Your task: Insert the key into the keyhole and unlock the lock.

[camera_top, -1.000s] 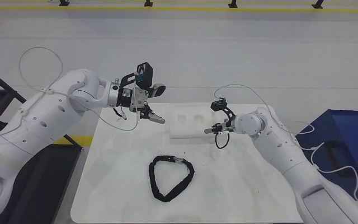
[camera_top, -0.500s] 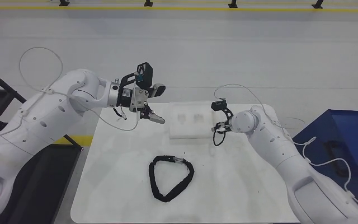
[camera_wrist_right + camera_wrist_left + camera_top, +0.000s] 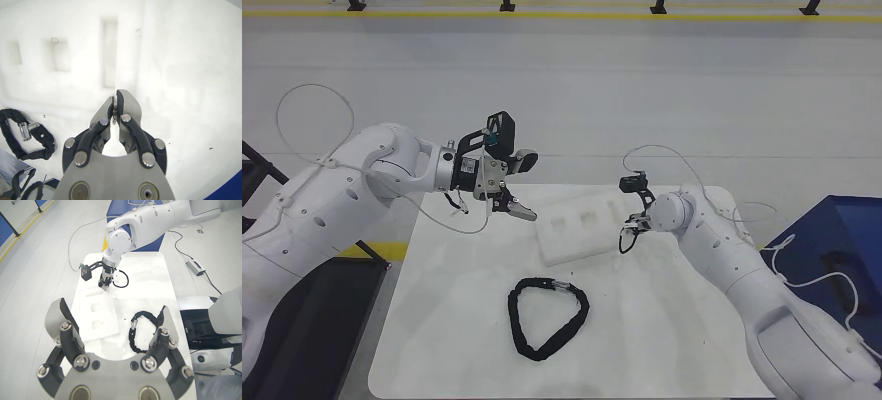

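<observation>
right tool (image 3: 115, 98) pinches the key (image 3: 114, 113), tip down at foam tray (image 3: 75, 91) edge. left tool (image 3: 113, 305) wide open, held above bench (image 3: 151, 285), chain lock (image 3: 145, 314) beneath.

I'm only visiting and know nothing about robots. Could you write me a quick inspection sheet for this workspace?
Surface: white rounded table, with a few tiny dark specks.
Job's things: black fabric-sleeved chain lock lies looped on the table, its silver lock cylinder untouched; small metal key is held in the right gripper.
Clutter: white foam tray with rectangular recesses, lying askew.
Grippers: left gripper is open above the table; right gripper has its fingers shut on the key, over the foam tray.
Cables: black looped cable at the right wrist; grey power adapter with its lead on the floor.
Surroundings: yellow floor line; blue bin.
</observation>
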`<action>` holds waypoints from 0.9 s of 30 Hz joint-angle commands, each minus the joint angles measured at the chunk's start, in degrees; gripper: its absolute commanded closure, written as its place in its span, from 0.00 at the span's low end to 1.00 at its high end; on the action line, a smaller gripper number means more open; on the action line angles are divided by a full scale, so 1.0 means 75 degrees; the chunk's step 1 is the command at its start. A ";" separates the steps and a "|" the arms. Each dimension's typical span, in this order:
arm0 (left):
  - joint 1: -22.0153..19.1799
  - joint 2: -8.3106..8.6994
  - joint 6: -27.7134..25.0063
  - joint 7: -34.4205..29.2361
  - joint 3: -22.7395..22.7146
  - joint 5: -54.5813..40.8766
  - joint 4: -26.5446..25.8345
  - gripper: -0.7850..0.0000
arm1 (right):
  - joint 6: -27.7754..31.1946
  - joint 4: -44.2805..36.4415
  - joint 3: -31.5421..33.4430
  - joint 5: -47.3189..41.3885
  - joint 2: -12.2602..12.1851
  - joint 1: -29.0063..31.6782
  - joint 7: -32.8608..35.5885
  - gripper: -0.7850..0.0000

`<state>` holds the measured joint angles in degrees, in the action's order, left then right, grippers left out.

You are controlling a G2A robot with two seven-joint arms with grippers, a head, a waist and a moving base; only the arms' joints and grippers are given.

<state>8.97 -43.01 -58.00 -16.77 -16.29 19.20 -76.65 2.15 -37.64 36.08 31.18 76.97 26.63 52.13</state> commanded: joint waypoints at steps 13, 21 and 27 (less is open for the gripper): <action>0.0000 0.0000 0.0000 0.0000 0.0000 0.0000 0.0000 0.00 | -0.0921 -0.2626 0.1210 0.0701 -0.0731 0.0887 0.0447 1.00; 0.0000 0.0000 0.0000 0.0000 0.0000 0.0000 0.0000 0.00 | -0.0936 -0.6465 0.3496 0.0853 -0.1616 0.3170 0.0816 1.00; 0.0000 0.0000 0.0000 0.0000 0.0000 0.0000 0.0000 0.00 | 0.0748 -0.7774 0.5175 -0.0731 -0.1951 0.4698 0.0803 1.00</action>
<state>8.97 -43.01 -58.00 -16.77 -16.29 19.20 -76.65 5.32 -95.30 72.75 28.03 62.62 60.28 58.09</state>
